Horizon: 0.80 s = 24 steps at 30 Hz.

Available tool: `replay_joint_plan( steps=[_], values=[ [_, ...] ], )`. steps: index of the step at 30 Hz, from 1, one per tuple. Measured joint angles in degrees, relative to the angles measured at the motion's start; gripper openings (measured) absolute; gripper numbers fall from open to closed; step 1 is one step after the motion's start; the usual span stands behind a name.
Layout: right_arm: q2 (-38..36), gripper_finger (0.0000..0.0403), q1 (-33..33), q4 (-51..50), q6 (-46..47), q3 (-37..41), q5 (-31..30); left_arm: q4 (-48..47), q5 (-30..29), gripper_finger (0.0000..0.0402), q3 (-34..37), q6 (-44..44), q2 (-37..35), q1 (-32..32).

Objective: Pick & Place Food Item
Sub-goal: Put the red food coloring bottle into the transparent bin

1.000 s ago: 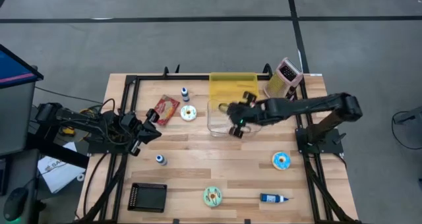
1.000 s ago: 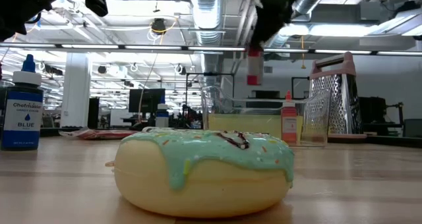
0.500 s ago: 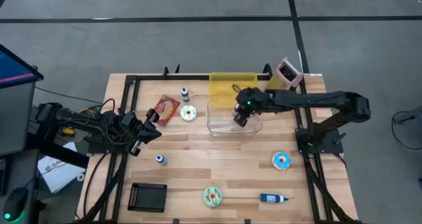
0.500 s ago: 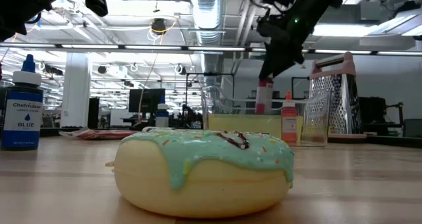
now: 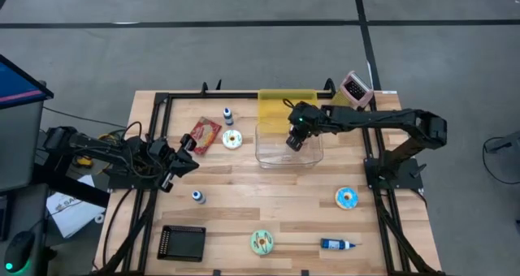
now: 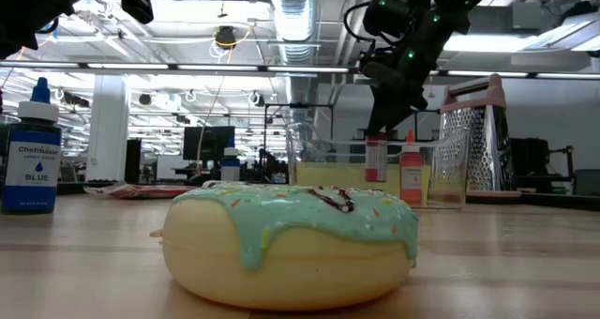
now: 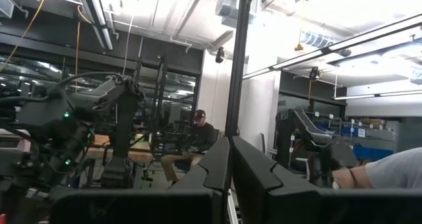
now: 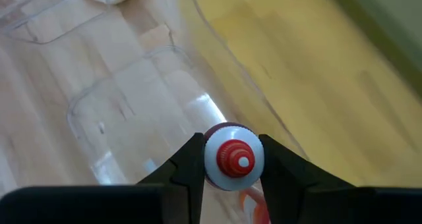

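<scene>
red-capped bottle clamped between the right gripper fingers — it hangs inside the clear container at upper centre of the high view, just below the yellow lid. in the low view the bottle shows upright behind the container's wall, right of centre. left gripper waits at the left side of the table, fingers pressed together, empty — near the white donut.
</scene>
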State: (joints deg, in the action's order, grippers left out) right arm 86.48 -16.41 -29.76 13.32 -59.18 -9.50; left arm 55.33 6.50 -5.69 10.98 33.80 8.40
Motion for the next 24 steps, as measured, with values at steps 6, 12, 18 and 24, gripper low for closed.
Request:
replay_joint_plan(
  steps=[6,12,18,24],
  values=[
    [0.0,0.0103,-0.6,0.5,0.2,0.2,1.4,0.0,0.0,0.0011,0.0,0.0,0.0,0.0],
    [0.0,0.0103,-0.6,2.3,0.1,2.5,2.0,0.0,0.0,0.0011,0.0,0.0,0.0,0.0],
    [0.0,0.0103,-0.9,3.4,-1.1,2.6,1.4,0.0,0.0,0.0011,0.0,0.0,0.0,0.0],
    [0.0,0.0103,-1.8,2.6,-1.5,2.6,1.7,0.0,0.0,0.0011,0.0,0.0,0.0,0.0]
  ],
)
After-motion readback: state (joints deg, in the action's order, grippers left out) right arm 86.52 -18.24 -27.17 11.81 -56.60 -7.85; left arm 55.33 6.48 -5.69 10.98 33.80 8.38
